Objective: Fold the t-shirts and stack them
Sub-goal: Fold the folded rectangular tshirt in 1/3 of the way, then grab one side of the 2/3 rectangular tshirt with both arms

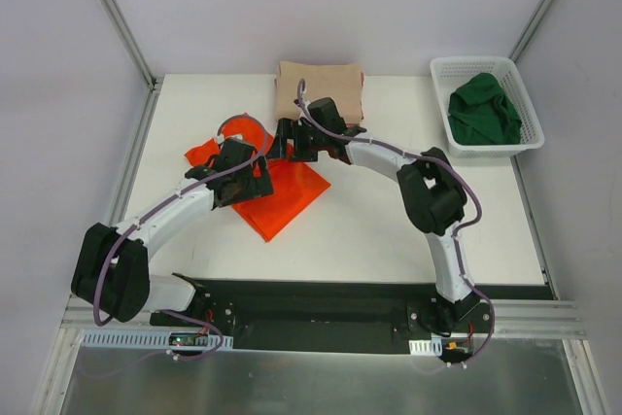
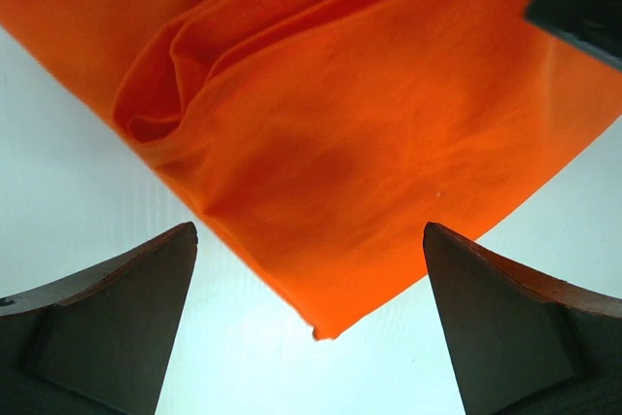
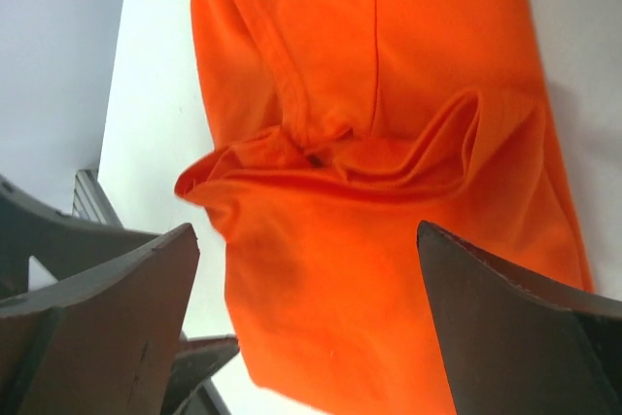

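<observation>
1. In the left wrist view, the left fingers (image 2: 117, 328) are seen spread wide, with nothing pinched between them. A pointed corner of the orange t-shirt (image 2: 340, 143) is framed in the gap. It is not touched.
2. The orange t-shirt is laid on the white worktop (image 1: 389, 230), left of centre. It is partly folded, with bunched creases along one side.
3. In the right wrist view, the right fingers (image 3: 515, 328) are likewise held wide apart over the same shirt, and nothing is gripped. A stitched seam and a rumpled fold are shown beneath them.
4. In the top view, both wrists are seen close together over the far part of the orange shirt. The fingers are largely hidden there by the arms, so their spread is shown only by the wrist views.
5. Some things are shown only by the top view. A beige folded t-shirt (image 1: 321, 80) is set at the far edge of the worktop, just behind the right wrist. Further right, a dark green t-shirt (image 1: 483, 112) is crumpled inside a white mesh basket (image 1: 442, 70) at the far right corner.
</observation>
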`<state>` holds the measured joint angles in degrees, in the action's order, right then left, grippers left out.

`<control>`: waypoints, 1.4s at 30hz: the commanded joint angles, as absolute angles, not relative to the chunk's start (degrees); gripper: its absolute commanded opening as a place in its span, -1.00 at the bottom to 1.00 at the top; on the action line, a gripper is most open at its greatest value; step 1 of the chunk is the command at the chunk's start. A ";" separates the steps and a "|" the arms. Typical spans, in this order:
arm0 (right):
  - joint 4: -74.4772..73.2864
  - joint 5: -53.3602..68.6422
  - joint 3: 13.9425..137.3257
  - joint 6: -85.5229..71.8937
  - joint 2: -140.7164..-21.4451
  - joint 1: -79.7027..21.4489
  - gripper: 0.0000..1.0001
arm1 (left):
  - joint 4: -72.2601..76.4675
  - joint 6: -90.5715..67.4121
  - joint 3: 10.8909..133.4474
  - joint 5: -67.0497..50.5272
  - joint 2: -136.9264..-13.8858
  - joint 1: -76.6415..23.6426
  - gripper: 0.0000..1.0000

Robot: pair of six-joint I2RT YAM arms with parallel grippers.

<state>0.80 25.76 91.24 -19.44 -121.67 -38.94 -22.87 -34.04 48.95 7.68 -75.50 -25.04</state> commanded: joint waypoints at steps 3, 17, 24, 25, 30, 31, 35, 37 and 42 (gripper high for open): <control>0.53 26.19 101.68 -18.46 -129.98 -38.93 0.93 | -12.74 -36.74 48.78 7.99 -77.51 -23.29 0.98; 4.39 25.84 123.40 -18.81 -144.67 -38.32 0.93 | -14.15 -37.18 50.36 12.30 -86.92 -17.40 0.98; 4.22 24.54 114.46 -20.30 -134.41 -35.78 0.93 | -17.23 -35.95 51.34 7.74 -79.56 -17.75 0.98; 4.91 23.83 111.48 -20.13 -131.95 -35.25 0.93 | -17.40 -35.86 50.55 6.95 -77.54 -18.10 0.98; 10.90 22.24 93.37 -21.00 -118.32 -32.61 0.93 | -18.11 -36.83 44.22 3.70 -64.01 -21.26 0.98; 11.33 22.24 89.69 -21.01 -115.69 -32.43 0.93 | -18.37 -36.65 42.99 3.08 -61.55 -22.40 0.98; 12.65 22.59 75.09 -19.87 -105.40 -31.82 0.93 | -18.89 -34.02 40.61 2.63 -57.13 -32.22 0.98; 12.57 22.41 66.49 -19.86 -101.18 -31.73 0.93 | -19.33 -32.53 40.17 4.73 -57.91 -38.46 0.98; 12.48 21.71 54.77 -22.49 -95.19 -31.64 0.93 | -21.36 -31.82 40.52 8.26 -66.25 -44.64 0.93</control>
<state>11.70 21.87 60.84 -20.75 -97.84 -31.33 -18.31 -34.11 41.17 4.97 -60.95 -42.17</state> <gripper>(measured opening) 0.962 0.990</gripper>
